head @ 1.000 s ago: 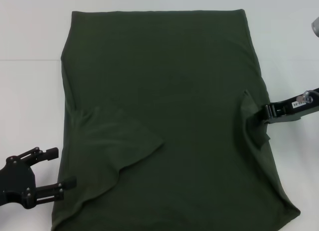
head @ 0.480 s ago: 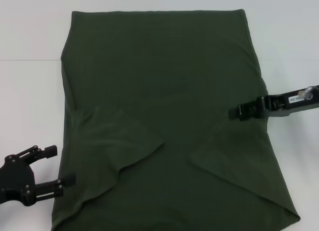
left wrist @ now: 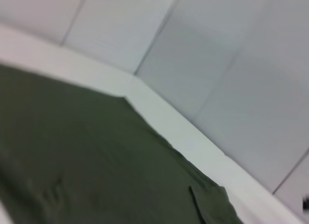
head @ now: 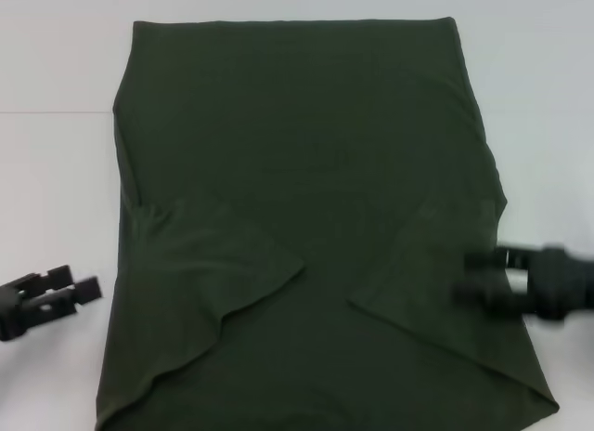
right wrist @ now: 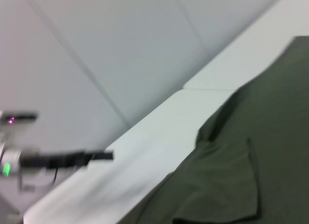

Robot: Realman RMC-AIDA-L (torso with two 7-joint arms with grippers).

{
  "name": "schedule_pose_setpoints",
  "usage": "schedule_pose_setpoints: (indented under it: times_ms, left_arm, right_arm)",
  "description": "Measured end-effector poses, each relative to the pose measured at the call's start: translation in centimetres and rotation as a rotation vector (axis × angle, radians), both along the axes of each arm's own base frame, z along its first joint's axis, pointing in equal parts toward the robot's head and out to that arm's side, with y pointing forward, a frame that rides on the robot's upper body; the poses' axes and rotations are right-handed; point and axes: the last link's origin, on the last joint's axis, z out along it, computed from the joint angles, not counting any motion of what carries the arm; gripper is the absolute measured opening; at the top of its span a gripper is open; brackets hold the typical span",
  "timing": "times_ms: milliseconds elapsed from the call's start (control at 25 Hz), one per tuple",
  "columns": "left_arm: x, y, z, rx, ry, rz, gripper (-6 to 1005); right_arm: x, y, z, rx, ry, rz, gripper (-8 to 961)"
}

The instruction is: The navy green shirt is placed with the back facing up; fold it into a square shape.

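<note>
The navy green shirt [head: 306, 171] lies flat on the white table with its plain side up. Both short sleeves are folded inward: the left sleeve [head: 218, 268] and the right sleeve [head: 436, 282] lie as flaps on the body. My right gripper [head: 473, 278] hovers over the shirt's right edge beside the folded right sleeve, blurred, open and holding nothing. Off the cloth at the lower left, my left gripper [head: 72, 284] stands open and empty. The shirt [left wrist: 96, 156] fills the lower left of the left wrist view, and the right wrist view shows the shirt [right wrist: 275, 127] with a folded sleeve [right wrist: 227, 185].
The white table [head: 56, 171] shows as bare strips left and right of the shirt. A seam in the tabletop runs across at the left [head: 56, 111]. Pale wall panels [left wrist: 217, 64] stand behind the table. The other arm [right wrist: 63, 159] shows far off in the right wrist view.
My right gripper carried the right sleeve inward over the shirt, let it go and pulled back toward the near right. My left gripper drew back to the left, off the cloth.
</note>
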Motion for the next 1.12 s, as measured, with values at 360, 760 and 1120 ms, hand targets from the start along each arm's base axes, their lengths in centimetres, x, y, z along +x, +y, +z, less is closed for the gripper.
schedule_pose_setpoints:
  times_ms: [360,760,1120]
  left_arm:
    - [-1.2,-0.5,2.9,-0.305,-0.042,0.326,913]
    - [1.4,1.2,3.4,-0.444,0.373,0.480,908]
    - [7.6,3.3,0.8,-0.527,0.603,0.445,908]
  right_arm:
    - [2.0,-4.3,-3.8,0.116,-0.087,0.247,844]
    - [2.8,-3.5,-4.3,0.144,-0.142,0.207,839]
    - [3.1,-2.6,-4.5,0.176,-0.174,0.184,838]
